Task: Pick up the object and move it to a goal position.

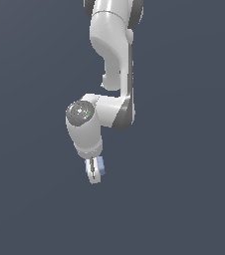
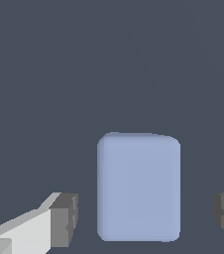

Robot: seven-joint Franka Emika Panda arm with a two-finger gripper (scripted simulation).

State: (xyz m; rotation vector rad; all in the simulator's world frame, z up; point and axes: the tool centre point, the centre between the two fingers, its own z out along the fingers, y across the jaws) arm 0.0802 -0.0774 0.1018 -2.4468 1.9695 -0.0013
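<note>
Cube (image 2: pixel 139 187), pale blue, we find centred between the gripper (image 2: pixel 144 218) pads, jaws spread wider than it, gaps both sides, nothing gripped.

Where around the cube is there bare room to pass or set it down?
Crowded only at the gripper: the cube sits between the fingers, with a visible gap on each side in the wrist view. Everywhere else is bare dark surface, beyond the cube and to both the exterior view's left and right of the arm.
</note>
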